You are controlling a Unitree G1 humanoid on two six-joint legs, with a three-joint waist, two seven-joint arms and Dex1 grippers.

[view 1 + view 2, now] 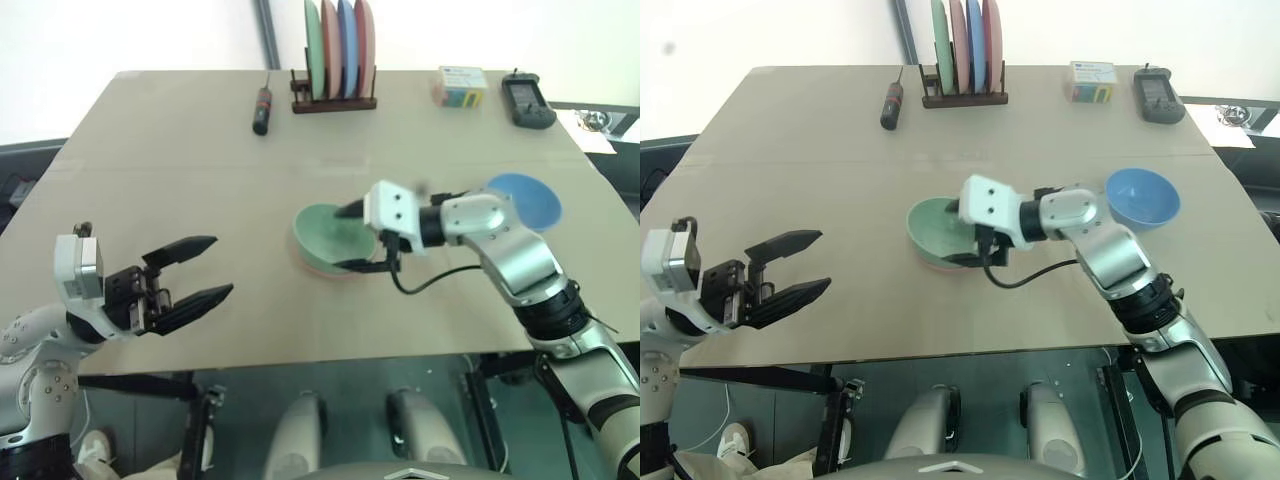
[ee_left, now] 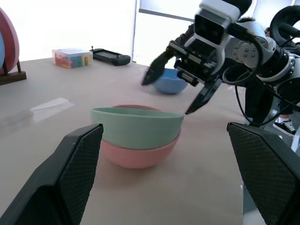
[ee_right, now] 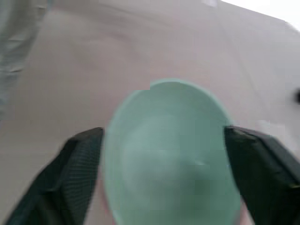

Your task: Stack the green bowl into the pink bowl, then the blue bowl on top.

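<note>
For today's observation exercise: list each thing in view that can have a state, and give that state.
green bowl: nested in the pink bowl, released
pink bowl: upright on the table, holding the green bowl
blue bowl: upright, alone, not yet stacked
left gripper: open, empty
right gripper: open over the green bowl

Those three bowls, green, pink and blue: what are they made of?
All three look like plastic, though I can't be certain. The green bowl has thin, even walls and a smooth matte skin. The pink bowl beneath it shows the same flat pastel colour with a soft sheen. The blue bowl looks plain and smooth, with no glaze.
</note>
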